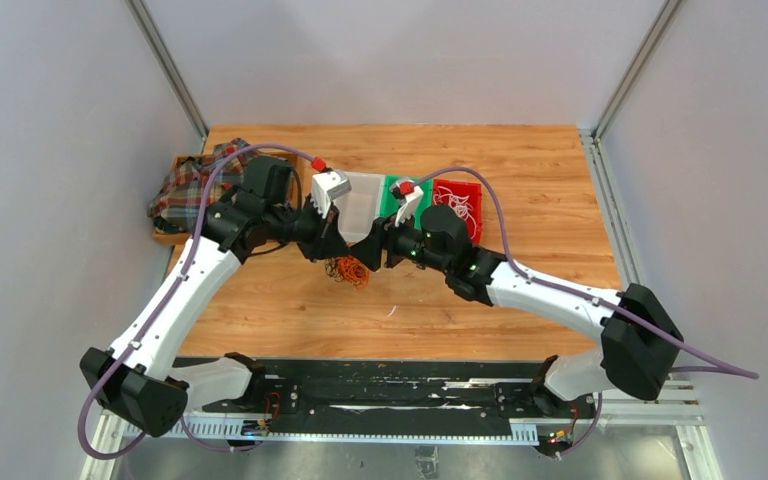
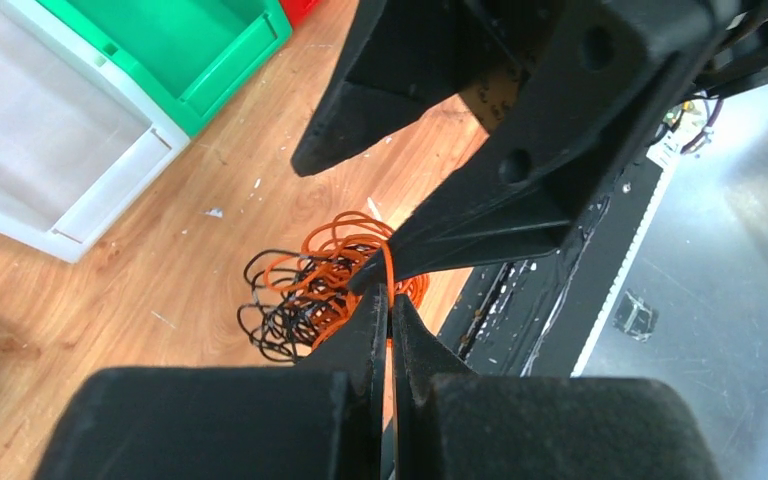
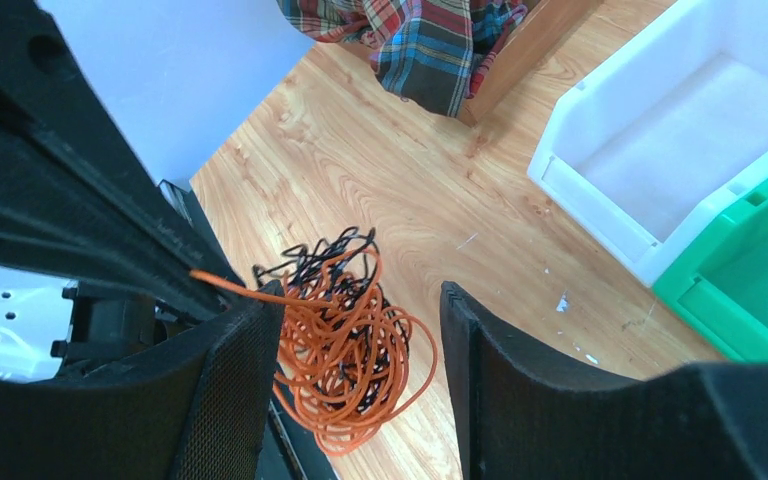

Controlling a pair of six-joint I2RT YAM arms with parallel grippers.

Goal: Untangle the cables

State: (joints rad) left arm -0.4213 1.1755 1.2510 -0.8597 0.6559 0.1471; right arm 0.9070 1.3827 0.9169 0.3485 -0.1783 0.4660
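Pinching a single orange strand [image 2: 389, 268] between its closed black fingers, the left gripper [image 2: 390, 300] holds that wire taut. It runs straight out from the fingertips and then bends down into the rest of the cables [image 3: 345, 340]. These hang as a loose bundle above the wooden table [image 3: 440, 180], just past and below the left gripper's tips. The bundle is roughly round, with no clear long axis. It is a mass of thin springy loops, glossy orange on the right side and dark black on the left side, the two colours threaded through each other. The right gripper [image 3: 360, 290] points nearly level at the bundle from beside it with its jaws spread wide, the tangle showing in the gap between its ribbed, matte fingers [image 3: 225, 400]. None of the loops touch those fingers, except that the taut strand passes right by the tip of one. The two grippers sit nose to nose, so each blocks part of the other's view of the bundle. Beyond the right gripper stand a smooth white bin [image 3: 590, 212] and a green bin [image 3: 720, 300], side by side and touching, with a red bin [image 1: 457, 187] past them. Off beyond the left gripper a plaid cloth [image 3: 420, 40] is draped over a wooden box [image 3: 522, 50]. Small white flecks dot the boards near the bins.
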